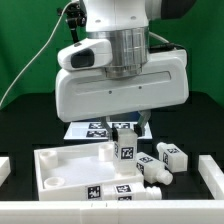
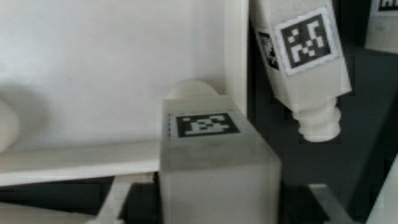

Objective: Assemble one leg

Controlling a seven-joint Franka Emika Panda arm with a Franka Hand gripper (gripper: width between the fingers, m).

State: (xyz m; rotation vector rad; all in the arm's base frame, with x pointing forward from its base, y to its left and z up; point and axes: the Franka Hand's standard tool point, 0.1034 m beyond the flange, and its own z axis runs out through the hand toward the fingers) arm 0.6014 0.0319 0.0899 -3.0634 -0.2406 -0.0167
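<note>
One leg point(image 1: 126, 150), a short white post with a black-and-white tag, stands upright at the right edge of the large white panel point(image 1: 60, 165). My gripper point(image 1: 127, 133) comes down on it from above and is shut on it. In the wrist view this leg point(image 2: 214, 140) fills the middle between my two fingers point(image 2: 128, 195), its tagged face turned to the camera. A second leg point(image 2: 302, 60) lies beside it on the black table, its narrow round end pointing away from me.
Two loose legs point(image 1: 170, 155) point(image 1: 152, 172) lie on the black table at the exterior view's right of the panel. The marker board point(image 1: 93, 128) lies behind the panel. A white rail point(image 1: 210, 175) runs along the exterior view's right edge.
</note>
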